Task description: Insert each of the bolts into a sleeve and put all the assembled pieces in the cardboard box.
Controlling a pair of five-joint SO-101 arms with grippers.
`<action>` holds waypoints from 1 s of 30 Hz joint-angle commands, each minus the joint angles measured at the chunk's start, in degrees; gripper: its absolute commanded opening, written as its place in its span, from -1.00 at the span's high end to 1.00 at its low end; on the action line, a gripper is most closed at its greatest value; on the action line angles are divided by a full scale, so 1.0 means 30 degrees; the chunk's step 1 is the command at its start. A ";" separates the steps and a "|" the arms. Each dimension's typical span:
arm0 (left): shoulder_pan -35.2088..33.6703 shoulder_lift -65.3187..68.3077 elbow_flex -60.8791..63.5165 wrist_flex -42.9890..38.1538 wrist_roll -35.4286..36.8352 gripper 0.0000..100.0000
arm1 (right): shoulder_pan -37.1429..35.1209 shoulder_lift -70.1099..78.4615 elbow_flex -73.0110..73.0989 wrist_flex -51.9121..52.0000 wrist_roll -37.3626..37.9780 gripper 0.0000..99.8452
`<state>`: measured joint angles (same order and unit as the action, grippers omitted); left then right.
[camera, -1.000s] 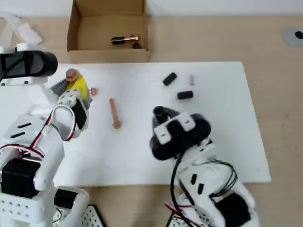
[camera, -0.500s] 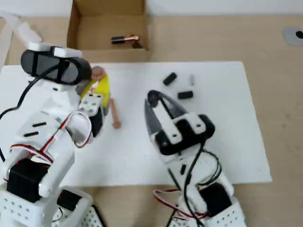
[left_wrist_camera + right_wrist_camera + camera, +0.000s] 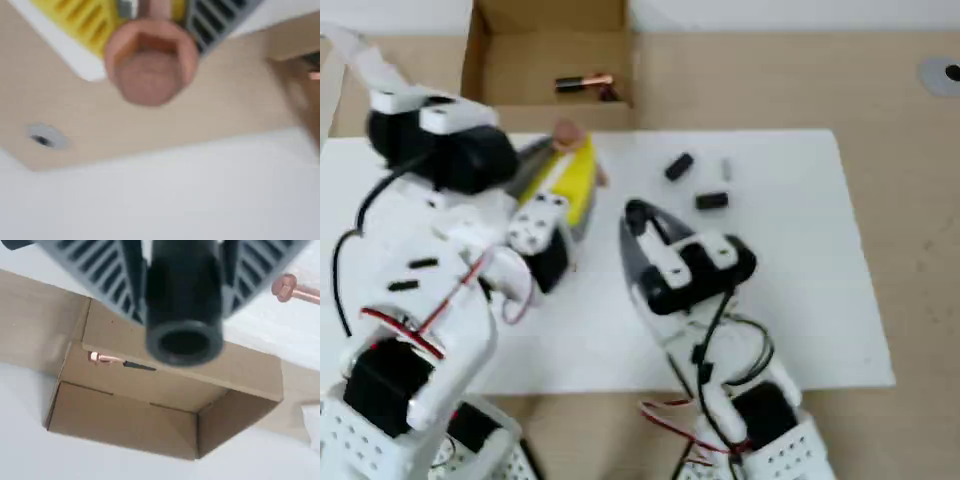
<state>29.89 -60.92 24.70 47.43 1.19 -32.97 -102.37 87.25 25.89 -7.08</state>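
Note:
My left gripper (image 3: 563, 152), with one yellow finger (image 3: 85, 20) and one grey, is shut on a copper bolt (image 3: 566, 133) near the cardboard box (image 3: 475, 70). The bolt's head (image 3: 149, 65) faces the left wrist camera. My right gripper (image 3: 637, 220) is shut on a black sleeve (image 3: 636, 211) over the mat's middle, its open bore (image 3: 184, 342) pointing toward the box (image 3: 150, 425). An assembled piece (image 3: 582, 85) lies in the box. Two loose black sleeves (image 3: 678, 166) (image 3: 711, 201) lie on the mat. Another copper bolt (image 3: 292, 290) rests on the mat.
A white mat (image 3: 800, 300) covers the wooden table. A small grey pin (image 3: 725, 168) lies beside the loose sleeves. A grey disc (image 3: 940, 75) sits at the table's far right corner.
My left arm has swung right and toward the box, carrying the bolt. My right arm has stretched forward and a little left with the sleeve, bringing the two grippers closer together.

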 commanded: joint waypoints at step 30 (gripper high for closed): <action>0.2110 -0.0044 0.1993 -0.0293 -0.2549 0.99 | -0.0308 -0.0308 -0.0073 -0.0410 -0.0059 0.98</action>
<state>35.87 -60.75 30.42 47.43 -5.49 -32.97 -102.37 87.25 25.89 -7.08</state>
